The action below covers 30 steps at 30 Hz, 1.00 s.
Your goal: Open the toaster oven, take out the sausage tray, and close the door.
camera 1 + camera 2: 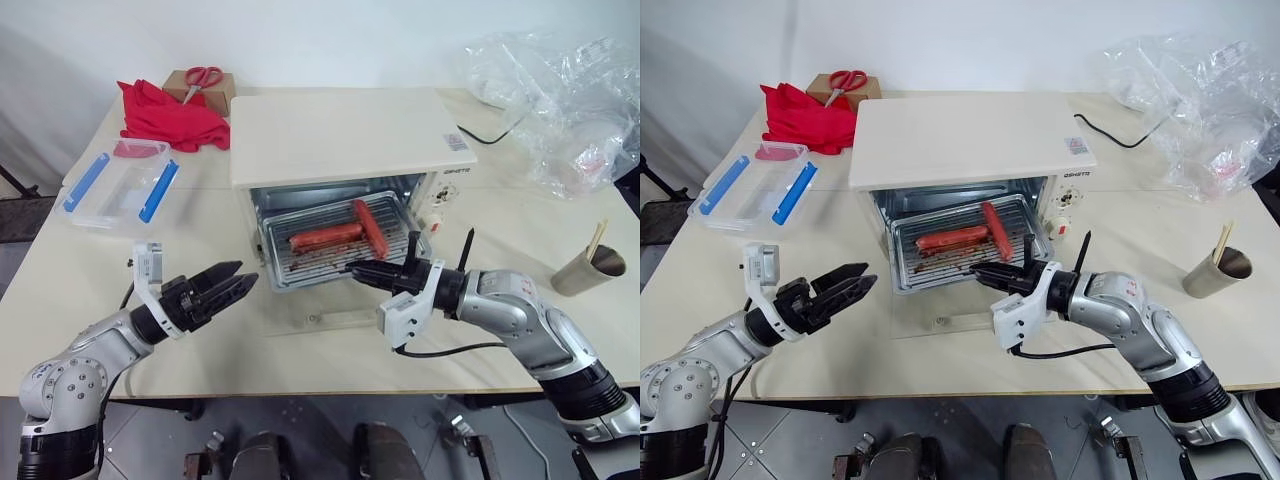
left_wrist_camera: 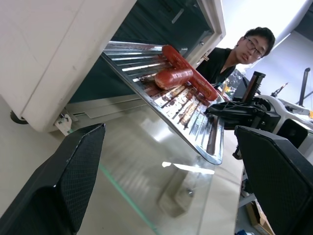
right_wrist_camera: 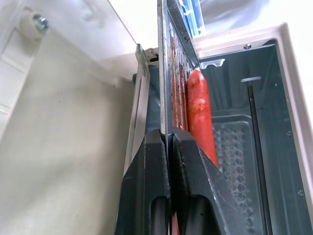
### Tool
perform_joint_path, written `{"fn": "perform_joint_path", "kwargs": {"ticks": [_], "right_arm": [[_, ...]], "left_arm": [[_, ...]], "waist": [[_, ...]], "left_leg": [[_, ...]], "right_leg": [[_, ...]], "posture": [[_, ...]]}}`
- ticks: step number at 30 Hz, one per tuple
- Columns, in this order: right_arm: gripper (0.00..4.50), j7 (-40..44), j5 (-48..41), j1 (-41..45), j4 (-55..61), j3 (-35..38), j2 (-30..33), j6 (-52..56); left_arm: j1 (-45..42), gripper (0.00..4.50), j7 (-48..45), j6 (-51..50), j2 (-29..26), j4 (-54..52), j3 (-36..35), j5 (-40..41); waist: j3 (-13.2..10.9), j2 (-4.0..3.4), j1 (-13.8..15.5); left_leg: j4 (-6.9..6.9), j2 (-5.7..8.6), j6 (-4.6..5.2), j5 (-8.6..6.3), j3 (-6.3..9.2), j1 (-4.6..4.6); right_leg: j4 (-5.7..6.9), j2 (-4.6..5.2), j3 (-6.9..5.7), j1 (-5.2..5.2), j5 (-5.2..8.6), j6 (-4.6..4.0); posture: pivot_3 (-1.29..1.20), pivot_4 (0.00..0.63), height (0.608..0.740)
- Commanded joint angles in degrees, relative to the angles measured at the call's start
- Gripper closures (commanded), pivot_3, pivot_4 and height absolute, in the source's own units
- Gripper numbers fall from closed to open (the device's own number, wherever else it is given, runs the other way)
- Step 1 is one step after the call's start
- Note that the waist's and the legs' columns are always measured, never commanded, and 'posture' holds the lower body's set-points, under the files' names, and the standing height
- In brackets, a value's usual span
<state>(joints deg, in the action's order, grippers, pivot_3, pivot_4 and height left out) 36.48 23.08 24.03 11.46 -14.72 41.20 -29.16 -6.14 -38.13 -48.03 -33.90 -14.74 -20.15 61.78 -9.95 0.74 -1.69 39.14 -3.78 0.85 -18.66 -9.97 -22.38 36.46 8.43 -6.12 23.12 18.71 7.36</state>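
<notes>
- I see shiny metal sausage tray (image 1: 335,255) carrying two red sausages (image 1: 345,232), half out of cream-white toaster oven (image 1: 340,135).
- My right hand (image 1: 352,270) clamped on tray's front rim.
- My left hand (image 1: 238,280) fingers apart, holding nothing.

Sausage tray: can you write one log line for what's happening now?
door: open flat | sausage tray: half out of toaster oven | right gripper: shut on tray's front edge | left gripper: open, beside door

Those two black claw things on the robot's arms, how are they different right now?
The left tool is spread open and holds nothing; the right tool is pinched shut on the front edge of the sausage tray. The left one hangs off to the side of the open door; the right is above it. Both point toward the toaster oven.
</notes>
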Motion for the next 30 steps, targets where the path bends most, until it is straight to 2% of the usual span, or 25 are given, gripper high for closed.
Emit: {"fn": "perform_joint_path", "kwargs": {"ticks": [1, 7, 12, 21, 22, 24, 30], "right_arm": [[4.47, 0.14, -2.31, -1.76, 4.25, 2.24, 1.24, -1.36], [4.47, 0.64, -3.20, -4.30, 6.81, 3.21, 1.96, -0.87], [4.47, 1.29, -5.06, -4.87, 7.72, 3.63, 1.93, -1.73], [4.47, 2.44, -6.38, -3.50, 7.38, 2.33, 0.94, -3.05], [4.50, 2.52, -6.39, -3.26, 7.30, 2.15, 0.75, -3.13], [4.50, 2.75, -6.58, -2.98, 7.10, 1.87, 0.63, -3.43], [4.50, 3.44, -7.09, -2.46, 6.80, 1.38, 0.19, -3.85]], "left_arm": [[-0.63, 0.00, 0.50, -3.99, -1.07, 0.64, -0.50, 3.45], [-2.28, 0.00, 5.60, -13.76, -1.93, 1.90, -0.91, 11.19], [-3.53, 0.00, 14.38, -22.11, -2.81, 5.06, -1.12, 22.74], [-3.42, 0.00, 31.04, -21.32, -3.32, 8.54, 2.99, 43.13], [-3.29, 0.38, 33.05, -20.40, -3.02, 8.34, 4.11, 45.23], [-3.20, 0.78, 35.96, -18.96, -2.89, 7.26, 6.36, 48.11], [-3.92, 2.64, 42.68, -14.36, -1.39, 4.38, 11.18, 51.21]], "waist": [[0.00, 0.00, 0.01], [0.00, 0.00, 0.07], [0.00, 0.00, 0.06], [0.00, 0.00, 0.04], [0.00, 0.00, 0.04], [0.00, 0.00, 0.09], [0.00, 0.00, 0.10]], "left_leg": [[0.00, 0.00, 0.00, 0.00, 0.00, 0.00], [0.02, -0.01, 0.00, 0.00, 0.02, 0.00], [0.02, -0.01, 0.00, 0.00, 0.04, 0.04], [0.02, -0.05, 0.00, 0.00, 0.11, 0.18], [0.02, -0.06, 0.00, 0.00, 0.12, 0.19], [0.03, -0.09, 0.00, 0.00, 0.17, 0.21], [0.05, 0.01, 0.01, 0.00, 0.31, 0.21]], "right_leg": [[0.00, 0.00, 0.00, 0.00, 0.00, 0.00], [0.01, 0.02, 0.03, -0.01, 0.00, 0.00], [0.06, 0.04, 0.05, -0.03, 0.00, 0.00], [0.06, 0.08, 0.06, -0.20, 0.00, 0.00], [0.04, 0.08, 0.06, -0.23, 0.00, 0.00], [0.03, 0.10, 0.06, -0.29, 0.00, 0.00], [-0.04, 0.08, 0.04, -0.44, 0.00, 0.00]], "posture": [[0.00, 0.150, 0.740], [0.00, 0.150, 0.740], [0.00, 0.150, 0.740], [0.00, 0.150, 0.740], [0.00, 0.150, 0.740], [0.00, 0.150, 0.740], [0.00, 0.150, 0.740]]}}
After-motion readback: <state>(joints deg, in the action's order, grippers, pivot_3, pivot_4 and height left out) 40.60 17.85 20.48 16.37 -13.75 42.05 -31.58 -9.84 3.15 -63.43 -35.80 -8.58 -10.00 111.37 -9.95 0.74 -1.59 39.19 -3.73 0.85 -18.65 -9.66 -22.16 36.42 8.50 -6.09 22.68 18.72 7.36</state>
